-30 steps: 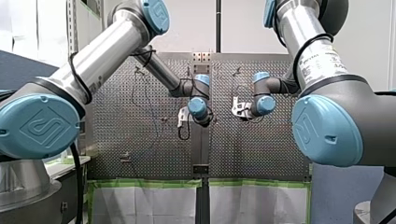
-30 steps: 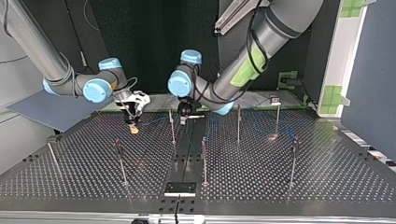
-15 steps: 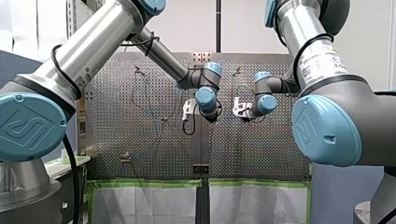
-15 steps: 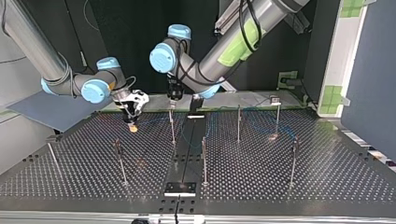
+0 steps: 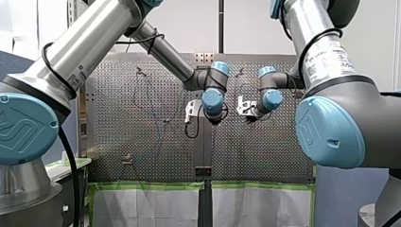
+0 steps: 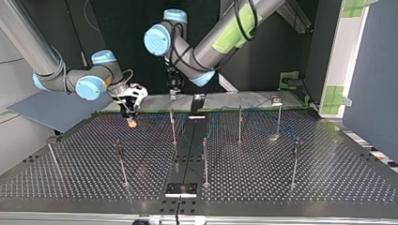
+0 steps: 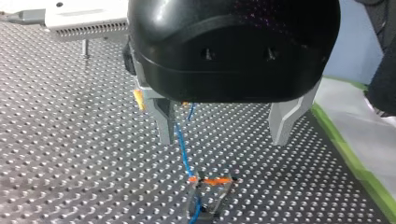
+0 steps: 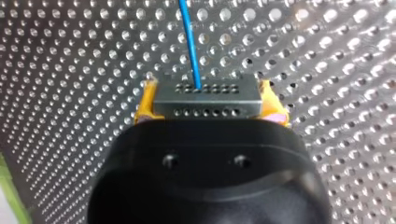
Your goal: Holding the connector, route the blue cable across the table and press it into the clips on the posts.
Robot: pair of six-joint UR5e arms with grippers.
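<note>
In the right wrist view my right gripper (image 8: 208,108) is shut on a grey connector (image 8: 205,99), which sits between its yellow pads (image 8: 145,103). The blue cable (image 8: 190,42) leaves the connector and runs away over the perforated table. In the left wrist view my left gripper (image 7: 222,140) hangs open above the table, metal fingers (image 7: 164,122) wide apart. Below it the blue cable (image 7: 183,151) drops into a clip (image 7: 208,198) on a post top. In the top view my right gripper (image 6: 131,110) is low at the left and my left gripper (image 6: 173,90) is higher.
Several thin posts stand on the table, among them one (image 6: 172,126) near the middle, one (image 6: 205,161) in front of it and one (image 6: 294,161) at the top view's right. A green-taped edge (image 7: 355,163) borders the table beside my left gripper.
My left gripper has risen from beside the middle post and shifted toward the top view's left. My right gripper, still holding the connector, has lifted slightly.
</note>
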